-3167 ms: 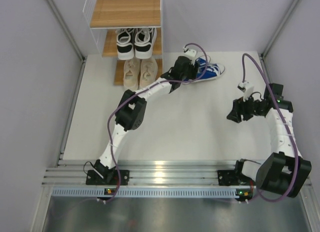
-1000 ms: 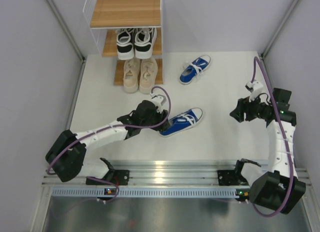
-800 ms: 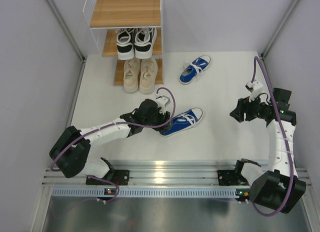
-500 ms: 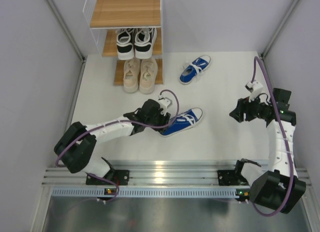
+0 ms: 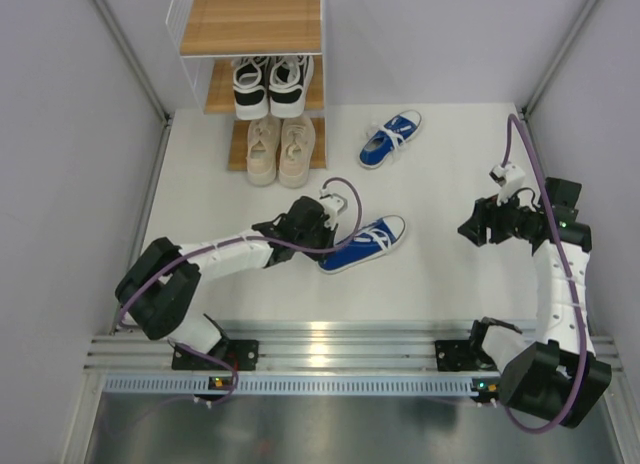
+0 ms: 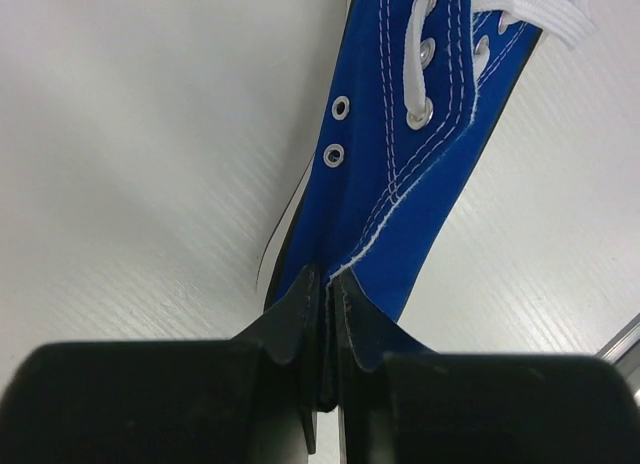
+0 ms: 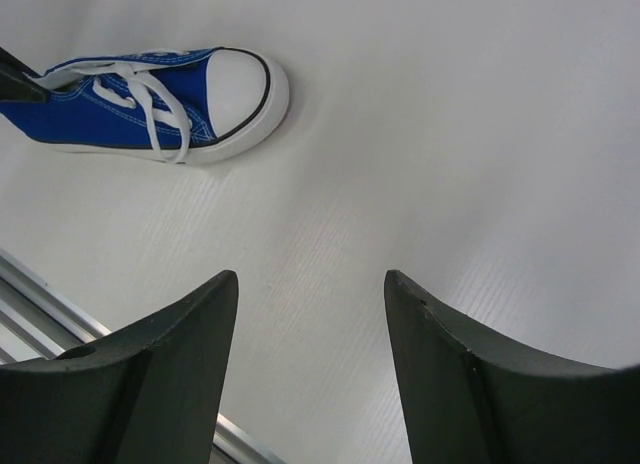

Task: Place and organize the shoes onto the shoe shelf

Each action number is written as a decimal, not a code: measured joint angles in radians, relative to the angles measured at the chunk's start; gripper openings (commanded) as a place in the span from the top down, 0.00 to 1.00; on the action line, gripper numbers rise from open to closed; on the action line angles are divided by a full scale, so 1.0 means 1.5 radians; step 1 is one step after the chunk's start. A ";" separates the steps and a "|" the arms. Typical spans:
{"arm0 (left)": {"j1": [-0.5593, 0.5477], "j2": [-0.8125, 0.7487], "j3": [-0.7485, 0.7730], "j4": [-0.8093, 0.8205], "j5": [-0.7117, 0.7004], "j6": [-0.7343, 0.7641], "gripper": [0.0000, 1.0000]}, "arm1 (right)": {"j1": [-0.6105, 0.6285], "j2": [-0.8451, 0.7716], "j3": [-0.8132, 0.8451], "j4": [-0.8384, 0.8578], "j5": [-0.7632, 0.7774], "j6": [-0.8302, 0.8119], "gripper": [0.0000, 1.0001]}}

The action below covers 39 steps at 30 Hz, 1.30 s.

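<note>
A blue shoe (image 5: 368,242) with white laces lies on the table, toe to the right. My left gripper (image 5: 327,239) (image 6: 328,279) is shut on the heel edge of this blue shoe (image 6: 420,154), pinching the fabric. The right wrist view shows the same blue shoe (image 7: 160,104) at upper left. A second blue shoe (image 5: 389,138) lies farther back. The shoe shelf (image 5: 300,24) stands at the back left, with black-and-white shoes (image 5: 270,84) on its middle board and beige shoes (image 5: 280,147) on the lowest. My right gripper (image 5: 470,229) (image 7: 311,282) hangs open over bare table at the right.
Grey walls close in the table on both sides and behind. A metal rail (image 5: 330,339) runs along the near edge, also seen as a metal rail (image 7: 40,304) in the right wrist view. The shelf's top board is bare.
My left gripper moved left and toward the near edge to the near blue shoe's heel and shut on it. The right arm stayed still.
</note>
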 measured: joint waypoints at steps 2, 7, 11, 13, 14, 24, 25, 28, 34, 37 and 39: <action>0.000 -0.007 0.000 -0.002 -0.002 -0.010 1.00 | 0.000 -0.001 0.000 0.000 0.000 0.000 0.39; -0.003 -0.106 0.000 -0.053 -0.032 -0.064 1.00 | 0.000 -0.009 0.000 -0.001 -0.001 0.003 0.39; 0.002 -0.203 0.002 -0.089 -0.070 -0.104 1.00 | 0.000 -0.011 0.000 -0.001 -0.004 0.007 0.39; 0.008 -0.235 0.010 -0.099 -0.081 -0.124 1.00 | 0.000 -0.011 0.000 -0.001 -0.005 0.008 0.39; 0.011 -0.247 0.016 -0.102 -0.086 -0.134 1.00 | 0.000 -0.011 0.000 -0.001 -0.005 0.010 0.39; 0.043 -0.307 0.134 -0.144 -0.122 -0.176 1.00 | -0.001 -0.011 0.000 -0.001 -0.006 0.012 0.39; 0.048 -0.307 0.159 -0.155 -0.122 -0.174 1.00 | -0.001 -0.011 0.000 -0.001 -0.005 0.012 0.39; 0.063 -0.306 0.243 -0.172 -0.121 -0.167 1.00 | -0.001 -0.011 0.000 -0.001 -0.005 0.012 0.39; 0.131 -0.280 0.416 -0.189 -0.095 -0.155 1.00 | -0.001 -0.011 0.000 -0.001 -0.005 0.012 0.39; 0.173 -0.250 0.492 -0.192 -0.066 -0.156 1.00 | -0.001 -0.012 0.000 -0.001 -0.005 0.012 0.39; 0.192 -0.230 0.525 -0.191 -0.047 -0.160 1.00 | -0.001 -0.014 0.000 0.000 -0.005 0.012 0.39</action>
